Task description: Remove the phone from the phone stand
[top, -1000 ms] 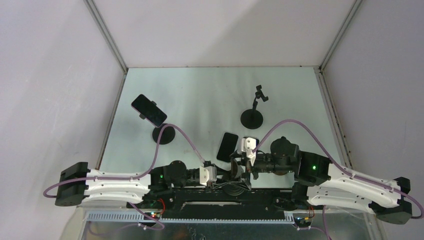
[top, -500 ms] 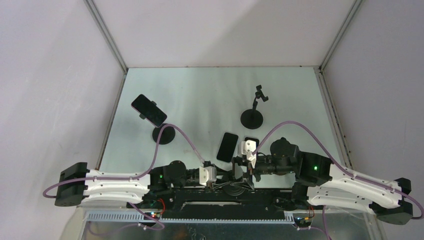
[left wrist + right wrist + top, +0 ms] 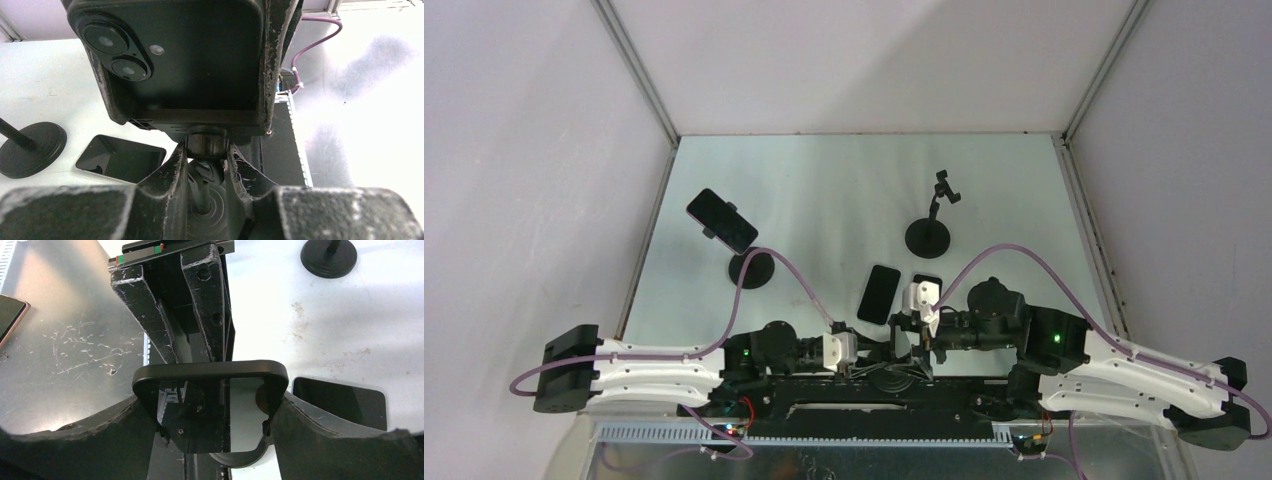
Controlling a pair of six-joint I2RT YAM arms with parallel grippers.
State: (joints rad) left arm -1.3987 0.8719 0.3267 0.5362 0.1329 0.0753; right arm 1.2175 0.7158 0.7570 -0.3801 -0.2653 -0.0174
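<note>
right gripper [image 3: 212, 410] clamped on phone [image 3: 210, 374] long edges, one finger each side; left gripper [image 3: 205, 152] pinches phone stand [image 3: 200, 117] neck just under phone; phone sits in stand between both arms — long axis along right fingers; right pulls, left anchors — my judgement

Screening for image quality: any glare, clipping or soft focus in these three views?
Top external: even light, only a mild sheen on the table, nothing clipped. Left wrist: the table right of the phone is blown out white; the left gripper, closed on the phone stand, is soft. Right wrist: glare upper right; the right gripper is dark and slightly soft.
</note>
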